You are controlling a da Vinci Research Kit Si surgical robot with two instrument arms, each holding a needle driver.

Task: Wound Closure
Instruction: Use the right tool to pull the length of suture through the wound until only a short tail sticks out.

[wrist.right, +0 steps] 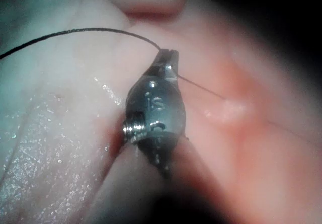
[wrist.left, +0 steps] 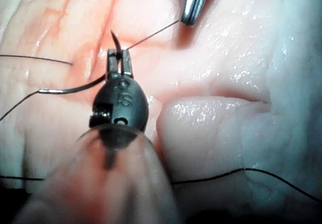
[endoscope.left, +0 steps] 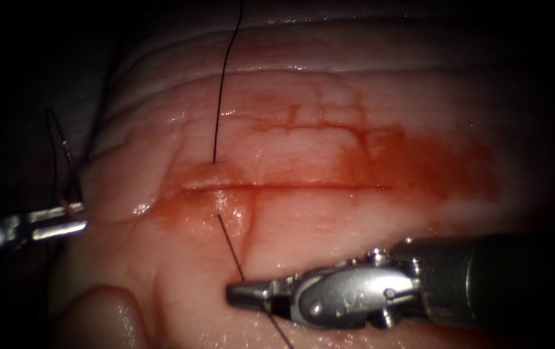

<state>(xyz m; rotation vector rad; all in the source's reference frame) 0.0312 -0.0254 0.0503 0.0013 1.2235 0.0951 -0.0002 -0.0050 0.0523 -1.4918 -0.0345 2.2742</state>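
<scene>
Endoscope view: the tissue (endoscope.left: 329, 148) is pale, wet and glistening, with folds behind the cut (endoscope.left: 290, 187), which runs sideways across it. Red fluid (endoscope.left: 420, 161) stains the surface around the cut, most heavily toward its right end. The thread (endoscope.left: 220, 90) enters the tissue just behind the cut and comes out just in front of it. There the right tool (endoscope.left: 242, 294) has its jaws closed on the thread. Well left of the cut, at the tissue's edge, the left tool (endoscope.left: 74, 218) grips the needle (endoscope.left: 65, 152), which stands clear of the tissue.

Left wrist view: the left tool (wrist.left: 119, 63) clamps the needle (wrist.left: 95, 83) partway along its curve, tip free above the tissue (wrist.left: 241, 83); the right tool (wrist.left: 193, 10) holds thread (wrist.left: 151, 36) nearby.

Right wrist view: the right tool (wrist.right: 168, 63) pinches the thread (wrist.right: 90, 31) over glossy tissue (wrist.right: 60, 133).
</scene>
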